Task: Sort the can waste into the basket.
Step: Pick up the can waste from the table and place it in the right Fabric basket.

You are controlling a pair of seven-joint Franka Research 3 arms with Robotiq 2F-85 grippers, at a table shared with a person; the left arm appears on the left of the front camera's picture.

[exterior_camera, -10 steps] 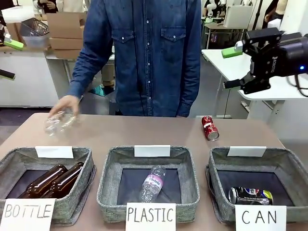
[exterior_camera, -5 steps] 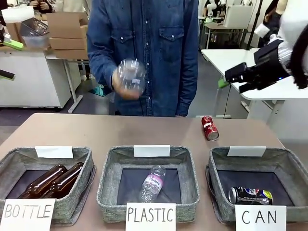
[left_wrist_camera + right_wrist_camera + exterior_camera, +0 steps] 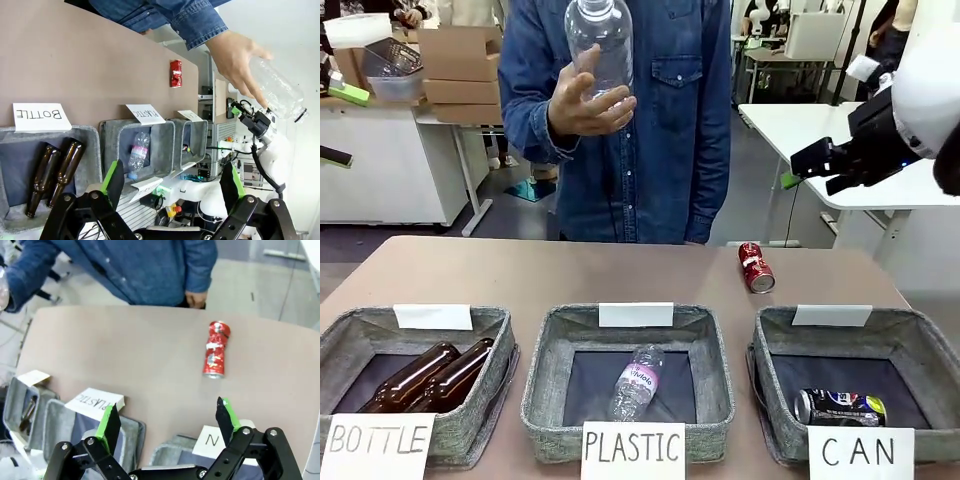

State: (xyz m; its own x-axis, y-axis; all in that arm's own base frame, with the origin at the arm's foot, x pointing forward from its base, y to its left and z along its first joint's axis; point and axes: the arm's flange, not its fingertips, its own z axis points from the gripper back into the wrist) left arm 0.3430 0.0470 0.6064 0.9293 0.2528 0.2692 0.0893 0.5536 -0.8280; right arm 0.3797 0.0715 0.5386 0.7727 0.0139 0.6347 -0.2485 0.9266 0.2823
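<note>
Hovering over the table (image 3: 125,355), your right gripper (image 3: 167,422) is spread wide and empty, the red can (image 3: 216,350) lying ahead of its fingertips, slightly right. Your left gripper (image 3: 170,182) is spread empty too. The dark can (image 3: 840,406) sits in the CAN basket (image 3: 920,345) beneath the right gripper.

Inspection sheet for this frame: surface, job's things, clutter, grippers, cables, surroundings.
Surface: brown table, no spills seen.
Job's things: red can lying on table beyond basket; dark can inside basket.
Clutter: brown bottles in BOTTLE bin; clear bottle in PLASTIC bin; person's hand holding plastic bottle up.
Grippers: left gripper open; right gripper open, above table.
Cables: black cable on right arm.
Surroundings: white tables, cardboard boxes.
</note>
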